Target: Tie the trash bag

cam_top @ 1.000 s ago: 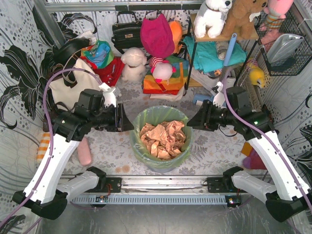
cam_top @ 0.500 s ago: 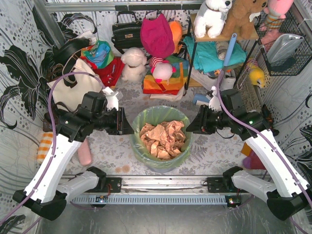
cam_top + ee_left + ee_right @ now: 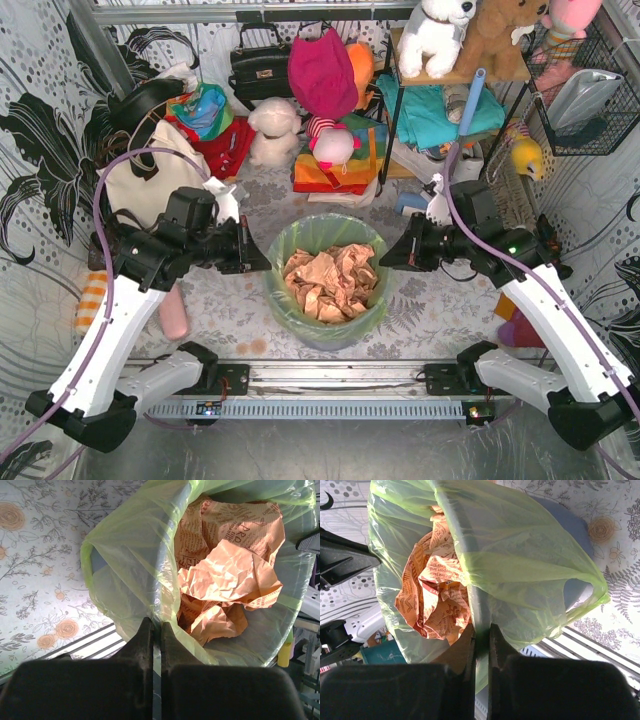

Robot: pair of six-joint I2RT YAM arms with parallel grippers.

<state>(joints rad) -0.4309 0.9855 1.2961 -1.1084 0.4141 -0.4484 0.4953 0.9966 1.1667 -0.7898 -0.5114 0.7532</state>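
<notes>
The trash bag (image 3: 318, 236), thin light-green film, lines a round blue-grey bin (image 3: 568, 524) at the middle of the floor. Crumpled tan paper (image 3: 331, 284) fills it. My left gripper (image 3: 267, 262) sits at the bag's left rim and is shut on the green film there; the left wrist view shows the jaws (image 3: 157, 626) pinching the bag (image 3: 131, 555) at the edge. At the right rim my right gripper (image 3: 384, 257) is likewise shut, its jaws (image 3: 481, 631) clamped over the bag (image 3: 520, 545) where it folds over the bin's edge.
Plush toys (image 3: 275, 128), handbags (image 3: 262, 62) and cloth piles crowd the back. A shelf rack (image 3: 445, 90) and a wire basket (image 3: 588, 90) stand at the back right. A pink object (image 3: 174, 312) lies left of the bin. The arms' mounting rail (image 3: 330, 378) runs along the front.
Both grippers went from open to shut on the bag's rim. The right arm edged slightly inward toward the bin.
</notes>
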